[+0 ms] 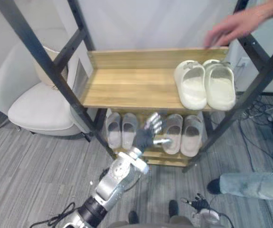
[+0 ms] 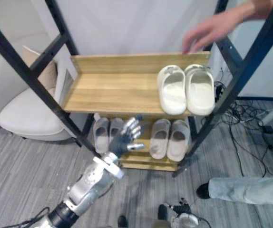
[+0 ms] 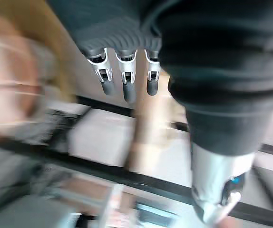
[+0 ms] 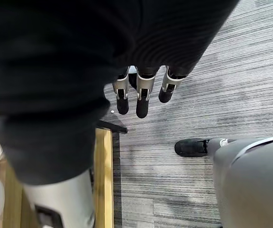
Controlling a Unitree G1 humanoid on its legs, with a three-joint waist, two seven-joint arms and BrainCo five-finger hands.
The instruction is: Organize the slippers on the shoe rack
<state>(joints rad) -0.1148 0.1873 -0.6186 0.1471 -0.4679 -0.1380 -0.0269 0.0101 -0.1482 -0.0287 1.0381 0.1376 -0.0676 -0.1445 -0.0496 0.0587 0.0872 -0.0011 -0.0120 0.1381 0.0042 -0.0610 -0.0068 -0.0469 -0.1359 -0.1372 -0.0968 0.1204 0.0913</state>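
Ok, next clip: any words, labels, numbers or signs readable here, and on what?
No text can be read in any view.
Cream slippers on the upper shelf: no print seen.
Grey slippers and beige slippers below: no print seen.
Left wrist view: too blurred to tell.

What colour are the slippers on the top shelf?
The slippers are pale cream, almost white. The left eye view shows them best.

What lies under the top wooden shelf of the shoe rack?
On the lower shelf, a grey pair and a beige pair of slippers. The top shelf covers their far ends; the open left hand hides part of the shelf between them.
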